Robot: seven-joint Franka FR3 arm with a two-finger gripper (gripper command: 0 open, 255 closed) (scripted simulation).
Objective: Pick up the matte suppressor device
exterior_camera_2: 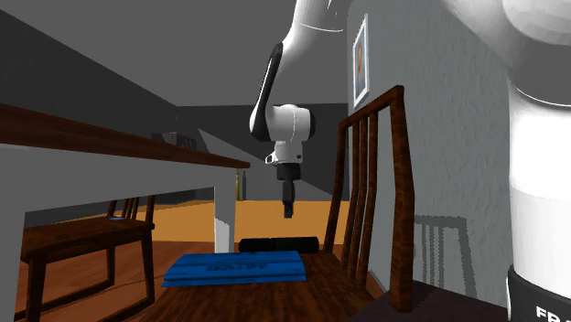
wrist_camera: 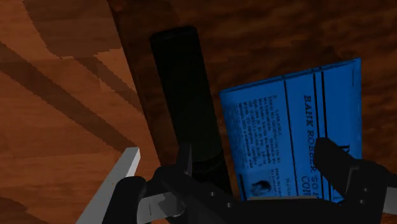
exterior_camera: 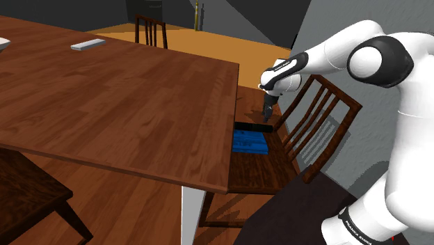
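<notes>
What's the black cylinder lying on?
The cylinder lies on the wooden chair seat, beside a blue booklet. Whether the booklet's edge tucks under it can't be seen.

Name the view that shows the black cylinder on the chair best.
The wrist view: the black cylinder lies lengthwise beside the blue booklet, mostly visible. The shoulder view shows a short dark bar past the table edge; the second exterior view a low strip behind the booklet.

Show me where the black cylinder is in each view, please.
Shoulder view: black cylinder on the chair seat, just above the blue booklet.
Second exterior view: black cylinder behind the blue booklet.
Wrist view: black cylinder alongside the blue booklet.
Shared landmark: the blue booklet.
</notes>
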